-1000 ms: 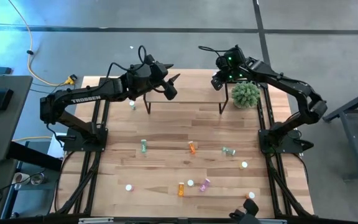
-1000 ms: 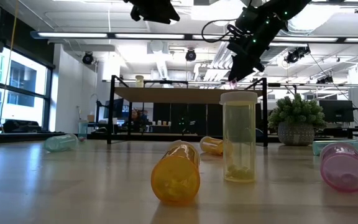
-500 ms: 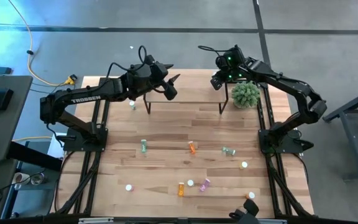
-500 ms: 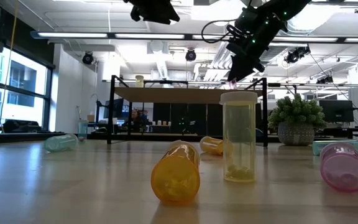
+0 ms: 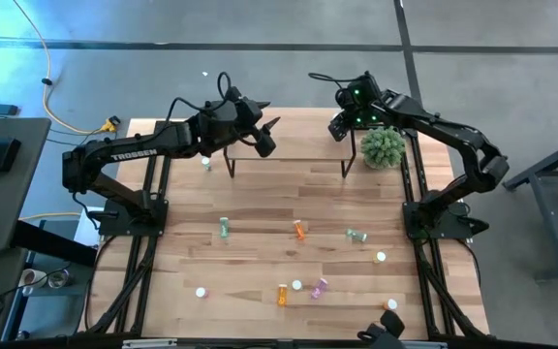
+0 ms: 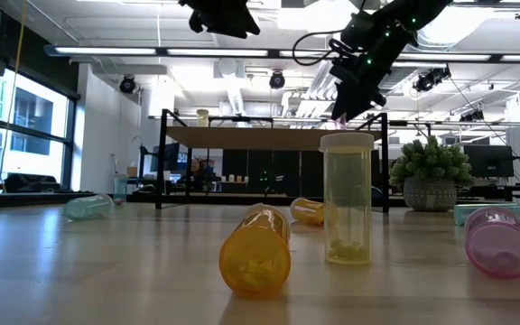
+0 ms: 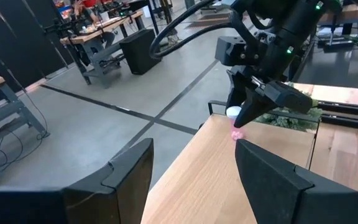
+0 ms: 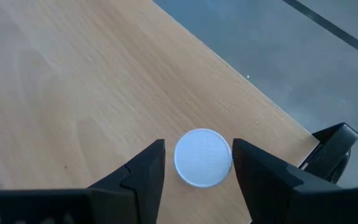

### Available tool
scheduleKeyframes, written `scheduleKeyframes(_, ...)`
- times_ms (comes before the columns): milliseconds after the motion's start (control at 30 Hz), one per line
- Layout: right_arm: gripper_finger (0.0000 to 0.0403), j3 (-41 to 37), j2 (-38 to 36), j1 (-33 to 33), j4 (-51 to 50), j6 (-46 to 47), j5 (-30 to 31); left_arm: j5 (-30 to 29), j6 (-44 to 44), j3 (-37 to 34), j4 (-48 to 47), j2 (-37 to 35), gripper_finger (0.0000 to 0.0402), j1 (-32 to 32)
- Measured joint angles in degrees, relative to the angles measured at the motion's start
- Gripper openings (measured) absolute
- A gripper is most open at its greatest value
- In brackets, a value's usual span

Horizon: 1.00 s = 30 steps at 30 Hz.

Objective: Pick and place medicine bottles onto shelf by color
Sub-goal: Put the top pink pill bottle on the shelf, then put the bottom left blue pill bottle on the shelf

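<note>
Right gripper (image 8: pixel 194 171) sits over the shelf (image 5: pixel 303 145) at its back right corner, fingers (image 8: pixel 143 171) spread, a white-capped pink bottle (image 8: pixel 202 157) standing upright on the board between them, small gap on each side. Left wrist view shows that bottle's cap between the right fingertips. Left gripper (image 5: pixel 267 136) hangs above the shelf's left part, jaws apart, nothing in them. Other medicine bottles (image 5: pixel 299 230) lie scattered on the table (image 5: pixel 260 194); plant ball (image 5: pixel 384 146) sits beside the shelf's right end.
</note>
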Motion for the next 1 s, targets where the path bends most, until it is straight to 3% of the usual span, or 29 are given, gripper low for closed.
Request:
scheduleKeyframes(300,0.0183,0.0,-2.8,-0.1,1.7,0.0,0.0,-0.2,0.0,0.0,-0.3,0.0,0.0216,0.0)
scheduleKeyframes(600,0.0184,2.2,-6.8,-0.1,2.6,-0.5,-0.1,-2.9,-2.2,0.0,-8.4,-3.2,0.0218,-1.0)
scheduleKeyframes(800,0.0184,5.2,-7.2,0.4,0.9,-0.5,-0.1,-2.8,-11.3,0.0,-19.6,-6.9,0.0218,-3.4)
scheduleKeyframes(1000,0.0184,6.0,-7.2,1.5,0.4,-0.5,-0.1,-2.5,-29.4,0.0,-37.0,-8.7,0.0218,-8.0)
